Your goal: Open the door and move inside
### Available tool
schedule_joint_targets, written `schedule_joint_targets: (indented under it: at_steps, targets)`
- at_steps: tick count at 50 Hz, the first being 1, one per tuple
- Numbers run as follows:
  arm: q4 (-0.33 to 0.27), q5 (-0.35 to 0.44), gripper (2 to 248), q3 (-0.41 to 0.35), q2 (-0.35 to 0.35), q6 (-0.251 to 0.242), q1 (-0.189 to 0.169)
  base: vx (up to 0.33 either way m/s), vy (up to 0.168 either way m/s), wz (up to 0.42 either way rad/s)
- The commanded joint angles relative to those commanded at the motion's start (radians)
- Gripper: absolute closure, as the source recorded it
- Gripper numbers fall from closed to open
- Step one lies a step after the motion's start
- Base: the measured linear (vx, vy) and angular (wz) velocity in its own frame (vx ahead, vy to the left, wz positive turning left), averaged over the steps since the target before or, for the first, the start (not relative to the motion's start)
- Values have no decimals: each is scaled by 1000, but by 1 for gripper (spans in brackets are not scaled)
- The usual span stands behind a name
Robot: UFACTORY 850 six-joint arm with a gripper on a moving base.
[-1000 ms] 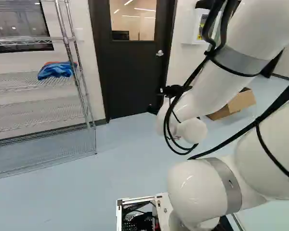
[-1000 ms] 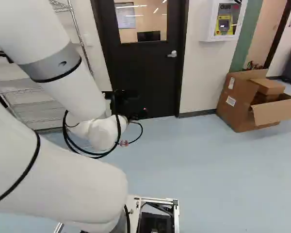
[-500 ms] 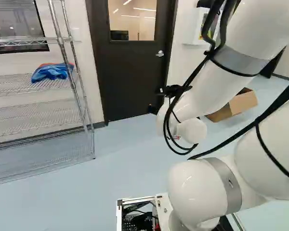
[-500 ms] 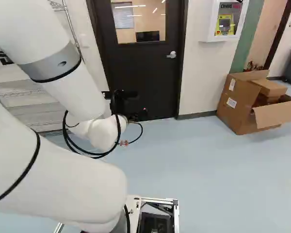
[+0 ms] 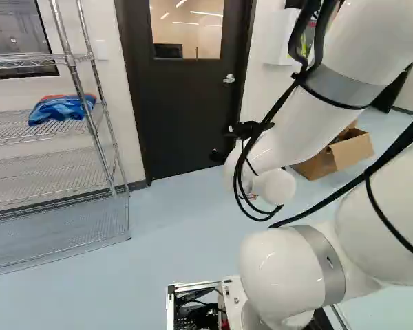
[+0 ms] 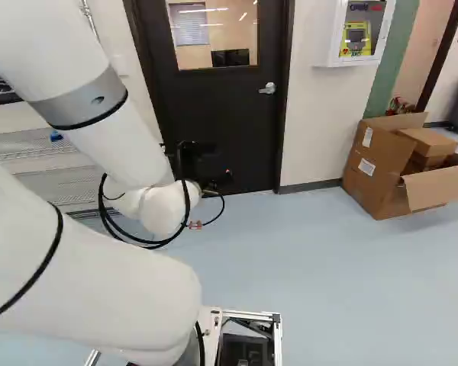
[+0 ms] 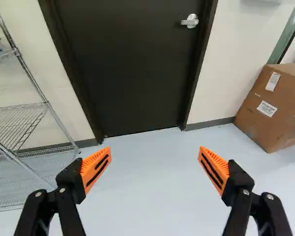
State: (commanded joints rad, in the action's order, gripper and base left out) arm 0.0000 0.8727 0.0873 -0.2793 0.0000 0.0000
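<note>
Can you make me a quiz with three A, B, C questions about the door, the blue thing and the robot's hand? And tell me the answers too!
1. Where is the blue thing?
A. on the floor
B. on the shelf
C. in the box

2. What colour are the pads on the hand?
A. orange
B. green
C. pink

3. How is the door?
A. wide open
B. half open
C. shut

Answers:
1. B: the left base view shows it lying on the wire shelf.
2. A: the wrist view shows an orange pad on each finger.
3. C: the door fills its frame, with no gap to see through.
</note>
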Motion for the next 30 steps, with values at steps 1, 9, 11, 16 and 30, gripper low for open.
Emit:
schedule_joint_targets:
  at_steps: [1, 9, 11, 16, 30]
  targets:
    - [0, 0, 3, 0, 0, 0, 0, 175, -30, 3]
    - [0, 0, 3, 0, 0, 0, 0, 194, -39, -7]
    - [0, 0, 3, 0, 0, 0, 0, 197, -45, -7]
    - [0, 0, 3, 0, 0, 0, 0, 187, -38, -2]
    - [0, 0, 3, 0, 0, 0, 0, 176, -39, -8]
